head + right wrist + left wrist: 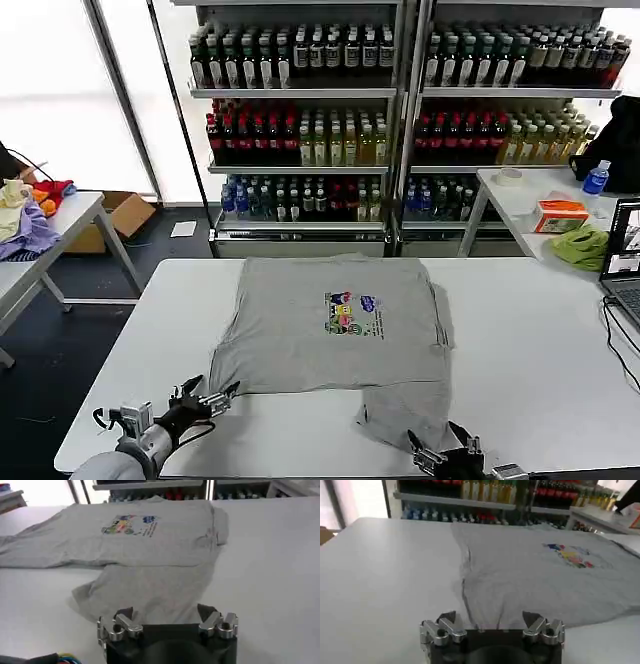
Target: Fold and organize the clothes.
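Metal fingers stand apart on both our grippers, and neither one holds cloth. Our left gripper [205, 398] hovers at the near left of the white table [530, 340], its tips pointing at the near left corner of the grey shirt [330, 340]; in the left wrist view that gripper [491, 625] has the shirt [540, 575] edge just ahead of its open jaws. Our right gripper [447, 452] sits at the table's near edge, right beside the loose flap of shirt that hangs toward us. In the right wrist view that gripper [167, 621] looks straight over this flap onto the shirt [150, 555].

The shirt lies flat, print up, its long axis running left to right along the drinks shelves [400, 120]. We judge the right gripper nearer to cloth, so the flap is its first pick.
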